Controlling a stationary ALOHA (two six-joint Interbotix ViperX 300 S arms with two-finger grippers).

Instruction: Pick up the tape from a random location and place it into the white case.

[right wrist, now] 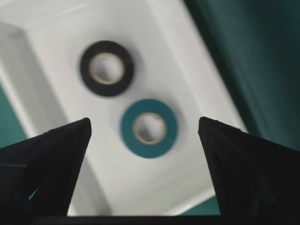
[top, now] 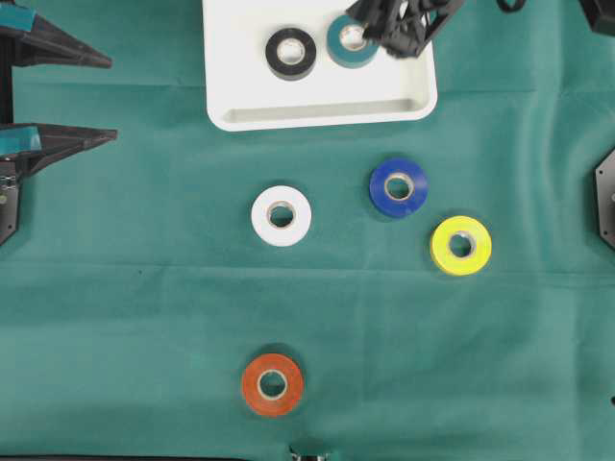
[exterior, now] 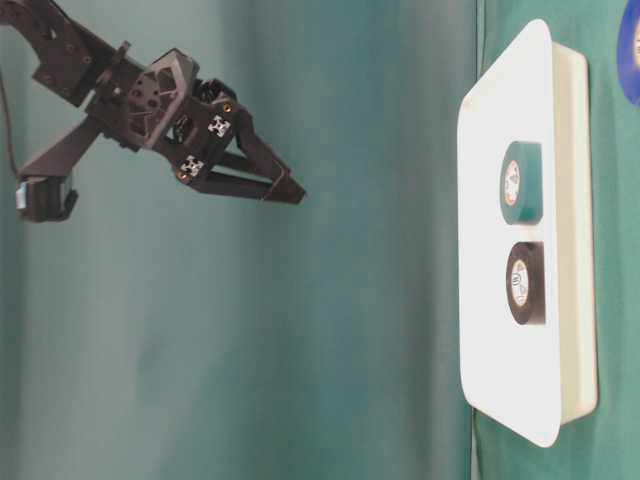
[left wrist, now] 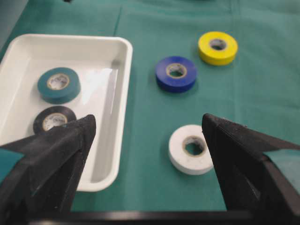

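Observation:
The white case [top: 317,115] lies at the back of the green cloth with a black tape [top: 290,53] and a teal tape [top: 348,43] flat inside it. High above the case hangs my right gripper [exterior: 295,190], open and empty; its wrist view looks down on the teal tape [right wrist: 149,128] between the fingers. On the cloth lie a white tape [top: 281,215], a blue tape [top: 398,186], a yellow tape [top: 460,245] and an orange tape [top: 272,384]. My left gripper [top: 108,98] stays at the left edge, open and empty, well short of the white tape [left wrist: 191,149].
Green cloth covers the whole table. The case's raised rim [left wrist: 124,93] stands just left of the white tape in the left wrist view. A dark fixture [top: 605,197] sits at the right edge.

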